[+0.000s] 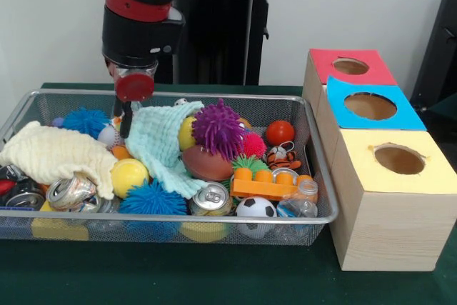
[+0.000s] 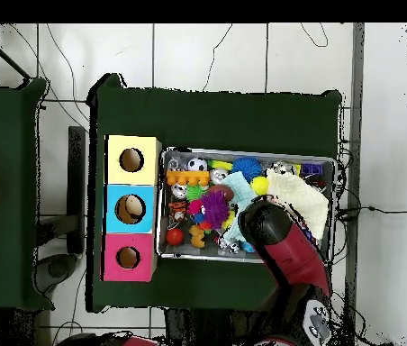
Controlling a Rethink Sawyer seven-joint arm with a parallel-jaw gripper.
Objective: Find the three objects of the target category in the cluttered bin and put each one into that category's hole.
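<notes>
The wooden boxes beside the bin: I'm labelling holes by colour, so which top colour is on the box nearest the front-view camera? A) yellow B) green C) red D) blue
A: in the front view the yellow-topped box sits closest, with the blue-topped box behind it and the red-topped box farthest.

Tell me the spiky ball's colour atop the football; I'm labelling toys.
Purple; the spiky ball shows best in the front view, resting over the brown football.

Bin (image 1: pixel 325 201) set on desk (image 1: pixel 214 276); three boxes (image 1: pixel 389 198) ranged beside it in row. Balls, cans, cloths piled in bin.
</notes>
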